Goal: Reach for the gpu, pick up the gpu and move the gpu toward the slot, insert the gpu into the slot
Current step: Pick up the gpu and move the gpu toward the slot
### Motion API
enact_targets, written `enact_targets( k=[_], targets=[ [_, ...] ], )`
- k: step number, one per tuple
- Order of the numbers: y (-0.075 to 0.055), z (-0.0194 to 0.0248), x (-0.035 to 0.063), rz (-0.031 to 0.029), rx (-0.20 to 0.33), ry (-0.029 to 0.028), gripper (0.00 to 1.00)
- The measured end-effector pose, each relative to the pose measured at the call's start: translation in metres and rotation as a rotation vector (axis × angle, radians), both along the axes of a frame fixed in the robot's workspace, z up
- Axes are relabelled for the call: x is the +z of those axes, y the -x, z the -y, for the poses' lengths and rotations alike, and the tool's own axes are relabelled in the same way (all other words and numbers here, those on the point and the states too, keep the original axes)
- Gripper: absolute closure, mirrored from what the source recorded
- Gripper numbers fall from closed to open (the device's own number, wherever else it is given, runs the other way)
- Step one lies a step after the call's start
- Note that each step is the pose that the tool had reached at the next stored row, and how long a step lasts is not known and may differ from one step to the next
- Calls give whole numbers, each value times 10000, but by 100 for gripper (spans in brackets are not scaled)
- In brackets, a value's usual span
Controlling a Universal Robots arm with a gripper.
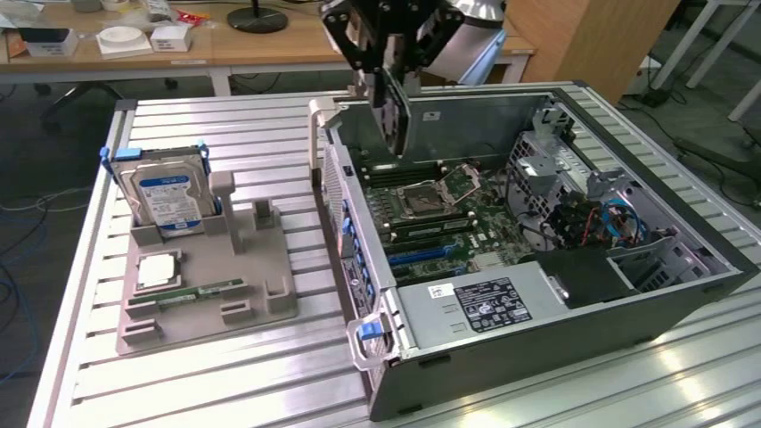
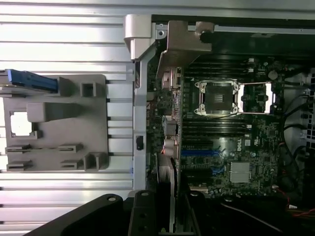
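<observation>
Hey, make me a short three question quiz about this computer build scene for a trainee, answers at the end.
1. True or false: the gripper holds the graphics card upright over the open computer case.
2. Where does the hard drive stand? A) in the grey holder B) inside the computer case C) in the gripper
3. Fill in: the small memory stick on the holder is coloured ___.
Key: 1 true; 2 A; 3 green.
</observation>
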State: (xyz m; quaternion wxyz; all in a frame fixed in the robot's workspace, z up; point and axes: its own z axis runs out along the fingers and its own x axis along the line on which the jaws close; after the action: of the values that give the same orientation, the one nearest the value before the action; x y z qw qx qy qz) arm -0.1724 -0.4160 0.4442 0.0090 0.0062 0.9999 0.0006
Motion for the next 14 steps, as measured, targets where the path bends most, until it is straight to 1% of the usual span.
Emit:
enact_targets(
  k=[14],
  targets=[
    [-635, 0, -58, 0, 1, 1, 73]
  ],
)
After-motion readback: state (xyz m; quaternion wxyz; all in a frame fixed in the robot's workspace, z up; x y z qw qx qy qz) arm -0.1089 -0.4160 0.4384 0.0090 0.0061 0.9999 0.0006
